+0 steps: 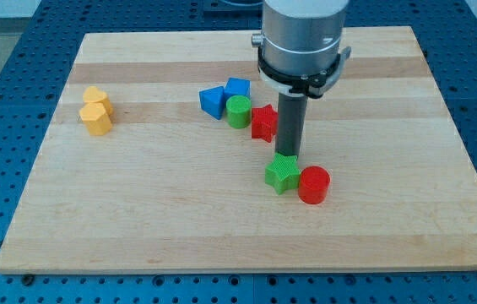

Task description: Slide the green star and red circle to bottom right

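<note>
Rod planted upright near mid-board, my tip (289, 157) down at the top edge of the green star (282, 174) — no jaws here, nothing pinched, just a bare rod end touching or all but touching. Red circle (313, 184) snug against the star's right side, slightly lower. Both sitting just below the tip, bottom-right corner well off down and to the view's right. Looks set for a shove that way, pair travelling together.

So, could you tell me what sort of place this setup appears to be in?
Probably a robotics lab bench: a wooden board lies on a blue perforated table, small coloured blocks such as the green star and red circle sit on it, and my tip is just behind the star.
</note>
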Controlling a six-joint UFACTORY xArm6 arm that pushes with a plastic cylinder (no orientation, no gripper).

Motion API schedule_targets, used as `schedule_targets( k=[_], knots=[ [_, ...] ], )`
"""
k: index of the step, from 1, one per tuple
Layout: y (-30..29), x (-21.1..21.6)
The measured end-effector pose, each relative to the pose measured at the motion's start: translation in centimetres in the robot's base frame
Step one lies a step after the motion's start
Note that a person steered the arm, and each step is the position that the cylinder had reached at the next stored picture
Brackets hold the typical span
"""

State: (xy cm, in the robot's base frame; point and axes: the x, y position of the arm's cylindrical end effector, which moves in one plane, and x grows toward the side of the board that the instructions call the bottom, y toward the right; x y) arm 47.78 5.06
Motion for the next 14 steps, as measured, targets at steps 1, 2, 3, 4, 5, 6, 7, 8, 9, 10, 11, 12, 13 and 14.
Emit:
schedule_targets(
  k=[1, 2, 3, 4, 5, 6, 7, 8, 9, 10, 11, 12, 13, 14],
  knots=[
    [-1.0, 0.3],
    [-3.3, 0.3],
    [-6.3, 0.9],
    [-7.5, 2.3],
    [-5.2, 3.0],
    [-1.6, 3.5],
    [1.0, 4.7],
    [3.8, 5.4],
    [6.0, 5.4],
    [6.5, 6.3],
    [7.6, 7.0],
    [9.0, 7.0],
    [10.6, 7.0],
    [11.0, 7.0]
  ],
)
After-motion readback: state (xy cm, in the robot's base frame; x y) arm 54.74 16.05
